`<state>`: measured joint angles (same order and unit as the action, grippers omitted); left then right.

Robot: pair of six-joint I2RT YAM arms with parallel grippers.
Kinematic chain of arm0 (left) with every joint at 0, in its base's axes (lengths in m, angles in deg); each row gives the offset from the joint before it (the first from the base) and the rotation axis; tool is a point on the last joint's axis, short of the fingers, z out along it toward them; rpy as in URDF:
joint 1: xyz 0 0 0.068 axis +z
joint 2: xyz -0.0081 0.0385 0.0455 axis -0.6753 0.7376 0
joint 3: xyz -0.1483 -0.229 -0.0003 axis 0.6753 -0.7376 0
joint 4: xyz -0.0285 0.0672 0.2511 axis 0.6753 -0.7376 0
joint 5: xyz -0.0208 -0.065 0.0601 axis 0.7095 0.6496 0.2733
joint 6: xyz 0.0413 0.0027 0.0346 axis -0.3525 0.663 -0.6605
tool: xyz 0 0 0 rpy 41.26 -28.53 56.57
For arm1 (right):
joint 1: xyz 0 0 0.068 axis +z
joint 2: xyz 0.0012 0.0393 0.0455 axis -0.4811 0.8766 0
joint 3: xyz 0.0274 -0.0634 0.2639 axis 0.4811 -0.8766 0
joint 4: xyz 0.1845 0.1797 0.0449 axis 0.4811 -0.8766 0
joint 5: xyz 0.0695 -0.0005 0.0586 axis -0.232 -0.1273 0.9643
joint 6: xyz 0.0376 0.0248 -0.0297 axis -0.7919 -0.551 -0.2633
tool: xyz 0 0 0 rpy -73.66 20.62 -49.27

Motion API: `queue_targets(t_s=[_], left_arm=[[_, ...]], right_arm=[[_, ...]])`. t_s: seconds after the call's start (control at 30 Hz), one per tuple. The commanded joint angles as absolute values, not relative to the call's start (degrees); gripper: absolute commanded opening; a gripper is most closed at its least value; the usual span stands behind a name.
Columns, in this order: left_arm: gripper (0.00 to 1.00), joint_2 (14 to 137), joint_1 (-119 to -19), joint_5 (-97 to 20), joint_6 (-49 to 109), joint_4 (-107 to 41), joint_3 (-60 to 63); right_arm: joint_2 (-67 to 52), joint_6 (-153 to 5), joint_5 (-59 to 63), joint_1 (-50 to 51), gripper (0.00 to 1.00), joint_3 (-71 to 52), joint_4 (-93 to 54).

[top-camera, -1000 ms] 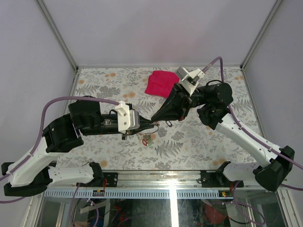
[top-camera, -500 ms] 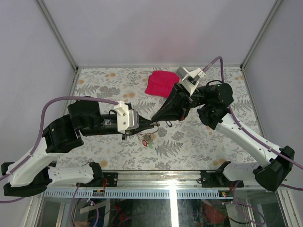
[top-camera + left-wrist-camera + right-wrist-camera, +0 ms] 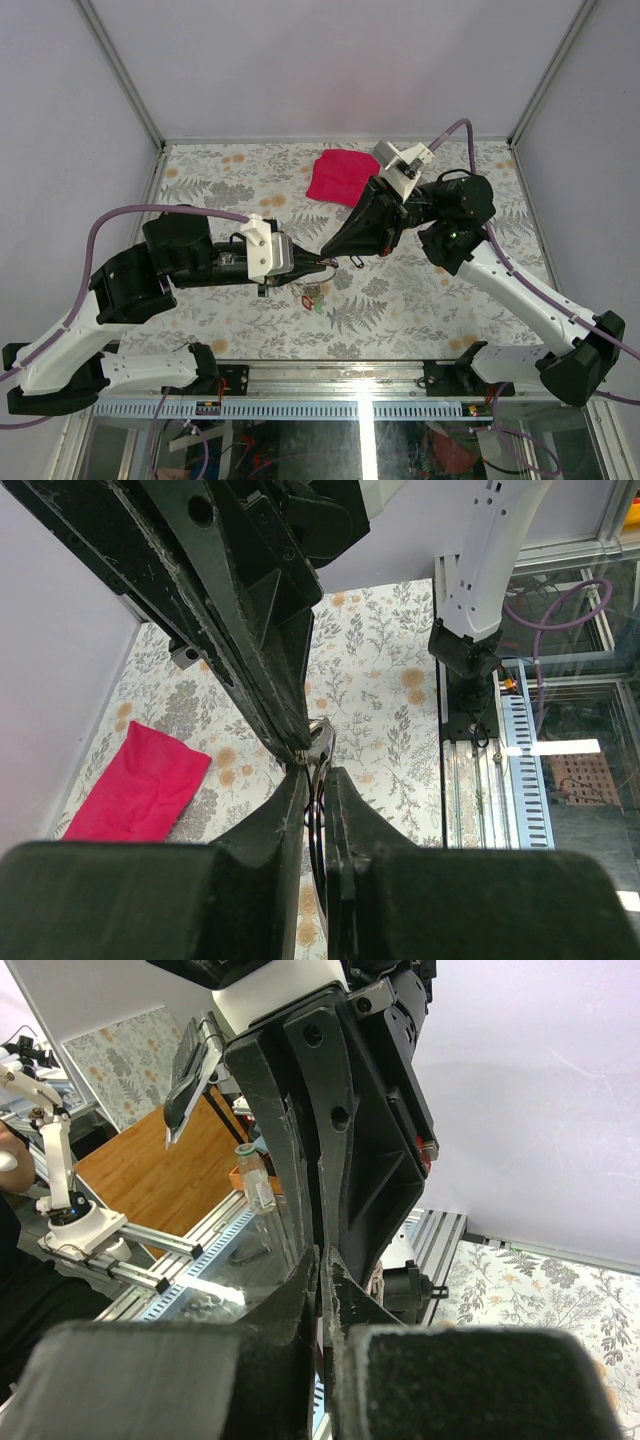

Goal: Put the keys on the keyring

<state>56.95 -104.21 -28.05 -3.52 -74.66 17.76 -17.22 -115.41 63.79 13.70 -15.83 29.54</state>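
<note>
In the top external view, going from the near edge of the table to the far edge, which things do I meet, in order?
keys → left end effector, shut on the keyring → red cloth

Pale lilac walls (image 3: pixel 330 60) close in on three sides, and silver frame posts (image 3: pixel 122 70) run up the two back corners. The worktop (image 3: pixel 200 170) wears a grey-and-orange floral print, evenly lit, with only soft shadows on it. Along its near edge there's a slotted grey cable duct (image 3: pixel 330 408), and just below it a glossy panel (image 3: pixel 300 445) catches a bright white streak of light (image 3: pixel 366 440). Over in the right wrist view, a wooden board (image 3: pixel 160 1175) and a small clear bottle (image 3: pixel 255 1182) show in the distance.
</note>
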Motion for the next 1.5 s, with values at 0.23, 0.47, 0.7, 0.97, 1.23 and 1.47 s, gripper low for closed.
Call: queue_targets(t_s=[0.23, 0.47, 0.7, 0.97, 1.23, 1.47], left_arm=[[0.0, 55.55, -102.98, -38.55, -4.31, -62.48, 18.87], [0.0, 55.87, -103.0, -39.65, -3.92, -63.11, 19.16], [0.0, 56.17, -102.99, -39.63, -4.06, -63.33, 19.12], [0.0, 56.28, -103.03, -39.75, -4.22, -63.78, 19.18], [0.0, 57.23, -103.06, -39.05, -4.52, -64.09, 20.28], [0.0, 58.18, -103.02, -38.83, -5.14, -63.97, 21.0]], right_arm=[[-22.86, -108.3, 71.42, 15.98, 0.0, -11.26, 16.27], [-23.68, -108.21, 71.22, 15.93, 0.0, -10.91, 15.87], [-24.07, -107.99, 70.96, 15.92, 0.0, -10.41, 15.86], [-24.11, -107.24, 70.8, 16.06, 0.0, -9.65, 15.22], [-22.41, -107.69, 72.24, 16.01, 0.0, -10.32, 14.1], [-21.32, -107.92, 73.21, 16.58, 0.0, -11.85, 14.14]])
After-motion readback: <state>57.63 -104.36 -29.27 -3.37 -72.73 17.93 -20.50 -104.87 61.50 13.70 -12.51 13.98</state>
